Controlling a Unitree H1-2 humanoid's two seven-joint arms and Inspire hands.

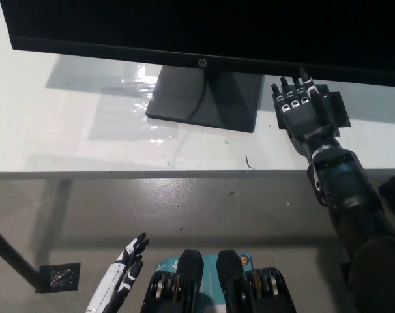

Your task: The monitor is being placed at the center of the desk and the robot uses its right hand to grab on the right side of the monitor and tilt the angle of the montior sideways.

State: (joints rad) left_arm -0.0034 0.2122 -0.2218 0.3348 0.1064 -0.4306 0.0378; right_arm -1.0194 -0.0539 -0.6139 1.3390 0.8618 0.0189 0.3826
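A black monitor (204, 29) fills the top of the head view, its dark grey base (207, 98) standing on the white desk (67, 130). My black right hand (300, 104) is raised over the desk just under the monitor's lower edge, right of the base. Its fingers (295, 88) point up toward the bezel, spread apart and holding nothing. Whether the fingertips touch the bezel I cannot tell. My white left hand (122, 277) hangs low at the bottom left, below the desk's front edge, fingers loosely extended.
The desk's front edge (152, 173) runs across the middle of the view, with grey floor below. A black desk leg (15, 261) with a foot plate (60, 277) stands at the lower left. A cable (197, 107) drops across the monitor base.
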